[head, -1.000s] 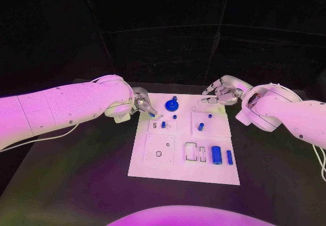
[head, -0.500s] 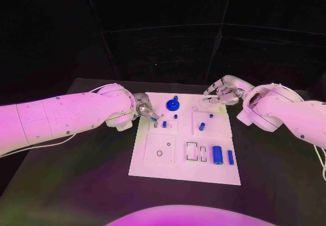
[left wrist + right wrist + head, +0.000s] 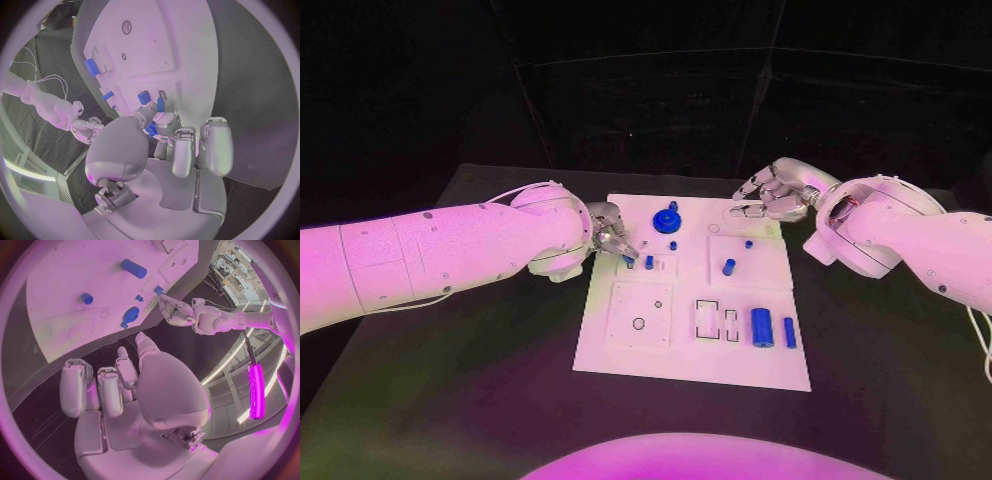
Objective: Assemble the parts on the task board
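We see the left hand (image 3: 607, 237) at the left edge of the white board (image 3: 632, 362), over its far half. In the left wrist view its fingertips (image 3: 156, 120) pinch a small blue piece (image 3: 152, 129), so we take this hand as clamped on that part, low over the board beside a small slot with a blue piece (image 3: 648, 263) standing in it.

The right hand (image 3: 773, 195) hangs just off the far right corner of the board. Its fingers (image 3: 100, 390) curl loosely with gaps between them and we see nothing in them, so we read it as empty and apart.

The other parts sit on the board: a round blue knob (image 3: 666, 221) near the far edge, a small blue peg (image 3: 728, 267) on the raised square at the right, and a large blue cylinder (image 3: 760, 327) with a slimmer blue bar (image 3: 789, 333) beside it at the near right.

We judge the step in hand to be seating the pinched piece into its slot. The risks we see:

- The piece is small and largely hidden by the fingertips, so we cannot tell its tilt. If it meets the slot crooked, it may jam or pop free.
- The grip is at the very tips, and a sideways nudge against the slot's edge could twist the part out.
- The hand sits close to the standing blue piece, so a lowering finger could knock it.
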`<state>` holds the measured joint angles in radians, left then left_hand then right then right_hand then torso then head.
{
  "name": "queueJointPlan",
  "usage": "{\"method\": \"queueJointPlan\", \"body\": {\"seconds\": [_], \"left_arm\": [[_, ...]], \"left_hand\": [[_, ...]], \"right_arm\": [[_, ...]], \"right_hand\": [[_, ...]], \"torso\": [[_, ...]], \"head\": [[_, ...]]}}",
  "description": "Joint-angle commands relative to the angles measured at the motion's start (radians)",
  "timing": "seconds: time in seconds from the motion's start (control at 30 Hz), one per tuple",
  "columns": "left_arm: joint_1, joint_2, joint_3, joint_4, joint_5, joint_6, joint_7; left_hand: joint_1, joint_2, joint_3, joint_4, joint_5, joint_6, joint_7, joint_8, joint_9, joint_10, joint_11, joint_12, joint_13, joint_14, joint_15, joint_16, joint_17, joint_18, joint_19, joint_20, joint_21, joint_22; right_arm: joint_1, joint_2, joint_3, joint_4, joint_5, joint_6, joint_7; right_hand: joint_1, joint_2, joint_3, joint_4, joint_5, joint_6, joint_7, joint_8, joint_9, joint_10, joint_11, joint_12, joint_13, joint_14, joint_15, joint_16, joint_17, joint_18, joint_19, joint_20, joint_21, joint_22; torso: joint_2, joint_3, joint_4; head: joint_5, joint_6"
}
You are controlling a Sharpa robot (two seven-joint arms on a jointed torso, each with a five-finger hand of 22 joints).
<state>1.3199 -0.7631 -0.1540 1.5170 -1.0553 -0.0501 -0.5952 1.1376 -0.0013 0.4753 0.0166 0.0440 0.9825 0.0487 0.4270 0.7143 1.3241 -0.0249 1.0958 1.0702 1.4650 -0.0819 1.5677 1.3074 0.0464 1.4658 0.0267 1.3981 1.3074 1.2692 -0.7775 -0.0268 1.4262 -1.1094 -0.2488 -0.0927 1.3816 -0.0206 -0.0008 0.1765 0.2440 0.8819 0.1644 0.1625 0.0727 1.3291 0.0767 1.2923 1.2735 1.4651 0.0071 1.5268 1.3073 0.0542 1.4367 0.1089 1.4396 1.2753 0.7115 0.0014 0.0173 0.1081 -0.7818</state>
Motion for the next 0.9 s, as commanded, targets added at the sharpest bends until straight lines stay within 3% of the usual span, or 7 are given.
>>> {"method": "queueJointPlan", "body": {"seconds": [0.03, 0.9], "left_arm": [[0.0, 0.001, 0.0, 0.001, -0.033, 0.037, -0.013], [-0.002, 0.009, 0.0, 0.0, -0.035, 0.069, -0.015]], "left_hand": [[0.003, 0.004, 0.103, -0.096, 0.004, -0.003, -0.005, 0.004, 0.001, 0.001, -0.004, 0.004, -0.001, 0.106, -0.005, 0.003, 0.263, 0.001, 0.034, -0.007, -0.005, 0.084], [0.001, 0.002, 0.107, -0.098, 0.004, -0.004, -0.004, 0.005, 0.002, 0.002, -0.004, 0.006, 0.001, 0.106, -0.005, 0.003, 0.263, 0.001, 0.035, -0.007, -0.004, 0.086]], "right_arm": [[0.002, 0.001, 0.001, 0.0, -0.002, 0.006, 0.003], [0.002, 0.0, 0.0, 0.002, -0.002, 0.007, 0.003]], "right_hand": [[-0.006, 0.004, -0.005, 0.002, 0.006, -0.001, 0.001, 0.006, -0.002, -0.008, 0.002, -0.003, -0.002, 0.084, -0.006, -0.006, 0.178, 0.007, -0.007, -0.002, -0.004, -0.001], [-0.006, 0.004, -0.005, 0.002, 0.006, -0.001, 0.001, 0.006, -0.002, -0.008, 0.002, -0.003, -0.002, 0.084, -0.006, -0.006, 0.178, 0.007, -0.007, -0.002, -0.004, -0.001]], "torso": [[0.0, 0.0008, -0.0009], [0.0, 0.0004, 0.0002]], "head": [[0.0, -0.002], [-0.004, -0.01]]}}
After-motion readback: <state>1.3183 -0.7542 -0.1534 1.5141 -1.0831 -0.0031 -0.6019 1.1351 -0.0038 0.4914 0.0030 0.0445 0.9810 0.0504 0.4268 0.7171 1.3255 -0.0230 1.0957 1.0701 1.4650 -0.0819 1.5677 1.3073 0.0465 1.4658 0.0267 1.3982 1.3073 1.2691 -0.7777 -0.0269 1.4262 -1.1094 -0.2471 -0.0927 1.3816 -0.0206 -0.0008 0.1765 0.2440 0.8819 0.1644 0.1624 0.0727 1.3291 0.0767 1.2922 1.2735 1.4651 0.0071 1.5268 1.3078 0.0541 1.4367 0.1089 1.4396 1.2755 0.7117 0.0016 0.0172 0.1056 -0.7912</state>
